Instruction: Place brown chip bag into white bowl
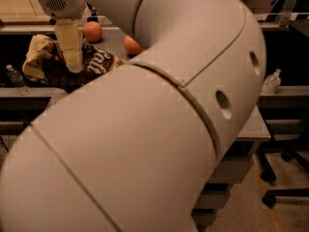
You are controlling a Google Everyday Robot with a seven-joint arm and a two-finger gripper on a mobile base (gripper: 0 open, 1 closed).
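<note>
My gripper point(73, 65) is at the upper left, its tan finger point(67, 40) pointing down onto the brown chip bag point(99, 62). The bag is dark brown with white lettering and a crumpled tan end point(38, 52) to the left. The gripper is open, and the bag lies on the table's left part. The white bowl is hidden, most likely behind my arm. My large white arm point(159, 129) fills most of the view.
Two orange fruits point(92, 31) point(131, 46) lie on the grey table point(253, 129) just behind the bag. A water bottle point(17, 79) stands at the left on a lower shelf, another bottle point(272, 81) at the right. A chair base point(285, 192) is at the bottom right.
</note>
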